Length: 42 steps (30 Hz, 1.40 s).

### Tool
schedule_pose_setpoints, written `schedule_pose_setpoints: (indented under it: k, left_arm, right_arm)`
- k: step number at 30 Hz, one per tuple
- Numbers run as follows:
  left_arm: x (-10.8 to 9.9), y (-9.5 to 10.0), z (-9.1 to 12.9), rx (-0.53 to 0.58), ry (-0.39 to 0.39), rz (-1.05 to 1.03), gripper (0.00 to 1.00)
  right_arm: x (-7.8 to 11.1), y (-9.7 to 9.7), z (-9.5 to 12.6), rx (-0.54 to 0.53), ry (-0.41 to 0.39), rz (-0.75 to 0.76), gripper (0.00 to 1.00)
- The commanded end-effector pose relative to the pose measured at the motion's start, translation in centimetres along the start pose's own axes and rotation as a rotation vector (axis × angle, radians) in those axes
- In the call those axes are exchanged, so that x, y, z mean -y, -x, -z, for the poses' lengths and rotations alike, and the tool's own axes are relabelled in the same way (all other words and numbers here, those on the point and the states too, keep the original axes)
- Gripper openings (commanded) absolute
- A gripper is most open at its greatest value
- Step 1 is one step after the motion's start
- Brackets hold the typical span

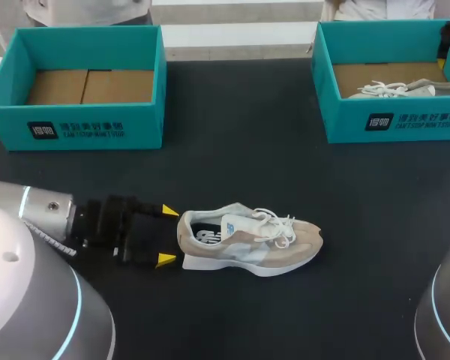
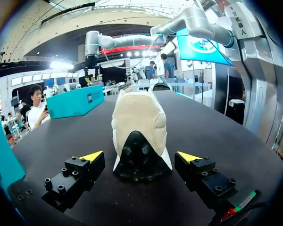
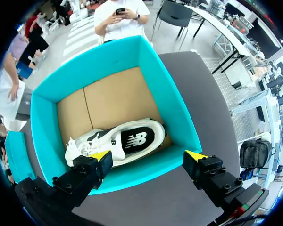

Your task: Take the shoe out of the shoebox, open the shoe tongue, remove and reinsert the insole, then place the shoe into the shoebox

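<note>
Closest to us, our left end effector sits low over the tabletop with its fingers apart. The heel of the beige shoe lies between the yellow tips, and a gap shows on each side, so nothing is gripped yet. The shoe stands upright on its sole, out of any box, near the middle of the tabletop.

We judge the main risk to be an uneven close. If one finger meets the heel first, the shoe may swivel or skid away on the dark surface. The soft heel collar could also fold under the squeeze, and a hold at the heel alone would let the toe sag. The loose laces lying over the tongue may snag when we open it.

Its long axis runs side to side across the tabletop, in line with the left fingers. The heel faces our left arm and the toe points toward our right.

Farther off, the left shoebox stands empty. Our right end effector, fingers apart and holding nothing, hangs over the right shoebox, where a white shoe lies.
</note>
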State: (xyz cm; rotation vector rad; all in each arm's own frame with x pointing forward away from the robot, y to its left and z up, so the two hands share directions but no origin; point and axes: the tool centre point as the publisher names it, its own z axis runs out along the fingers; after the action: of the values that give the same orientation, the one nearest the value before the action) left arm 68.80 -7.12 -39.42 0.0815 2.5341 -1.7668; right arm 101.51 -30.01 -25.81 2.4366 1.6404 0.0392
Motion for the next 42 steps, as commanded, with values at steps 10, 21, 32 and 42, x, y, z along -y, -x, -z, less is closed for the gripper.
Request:
schedule_pose_setpoints:
  k: [10, 21, 32, 42]
  left_arm:
    - [0.7, -0.4, -3.6, -0.026, -0.009, -0.008, 1.0]
    - [0.0, -0.6, -5.3, 0.017, 0.002, 0.006, 1.0]
    - [-0.2, -0.5, -4.8, 0.062, -0.007, 0.013, 0.0]
    - [-0.1, -0.1, -3.4, 0.092, -0.013, 0.025, 0.0]
  right_arm:
    - [0.0, 0.0, 0.0, -0.001, -0.001, -0.001, 1.0]
    - [0.0, 0.0, 0.0, -0.001, -0.001, -0.001, 1.0]
    - [0.0, 0.0, 0.0, -0.001, -0.001, -0.001, 1.0]
    - [0.0, 0.0, 0.0, -0.001, -0.001, -0.001, 1.0]
